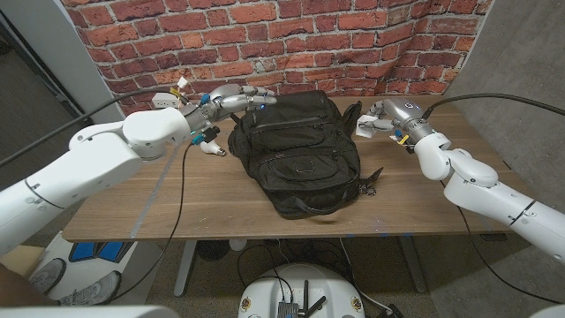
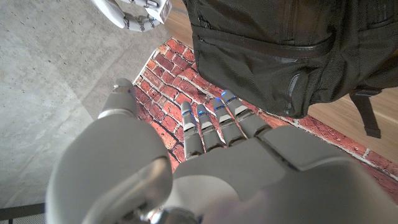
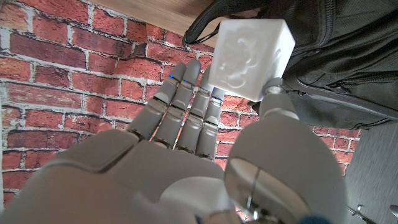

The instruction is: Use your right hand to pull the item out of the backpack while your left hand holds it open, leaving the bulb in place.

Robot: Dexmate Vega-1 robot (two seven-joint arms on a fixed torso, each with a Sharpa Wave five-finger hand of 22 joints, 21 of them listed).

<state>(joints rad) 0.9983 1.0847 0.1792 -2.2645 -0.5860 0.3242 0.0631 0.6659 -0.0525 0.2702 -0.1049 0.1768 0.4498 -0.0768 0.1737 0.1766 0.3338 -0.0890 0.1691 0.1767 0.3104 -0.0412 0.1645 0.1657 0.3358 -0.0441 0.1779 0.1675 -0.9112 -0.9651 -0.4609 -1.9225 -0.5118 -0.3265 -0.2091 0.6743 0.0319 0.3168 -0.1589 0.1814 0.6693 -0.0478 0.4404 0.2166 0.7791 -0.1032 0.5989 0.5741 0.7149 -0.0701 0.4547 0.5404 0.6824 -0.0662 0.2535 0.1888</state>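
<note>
The black backpack [image 1: 297, 152] lies in the middle of the desk [image 1: 424, 190]. My left robot hand [image 1: 231, 98] hovers above its top left corner, fingers stretched out, holding nothing. My right robot hand [image 1: 386, 116], just right of the bag, pinches a white cube [image 3: 250, 56]. The bulb [image 1: 210, 149] lies left of the backpack.

We find no readable text, label, brand, number or sign in any of the pictures. The white cube [image 3: 250, 57], seen in the upper middle of the right wrist view, carries a raised relief pattern on its face, but we cannot make out letters or a logo in it. The black backpack [image 1: 300, 150] at the centre of the head view shows no legible tag or brand mark.
</note>
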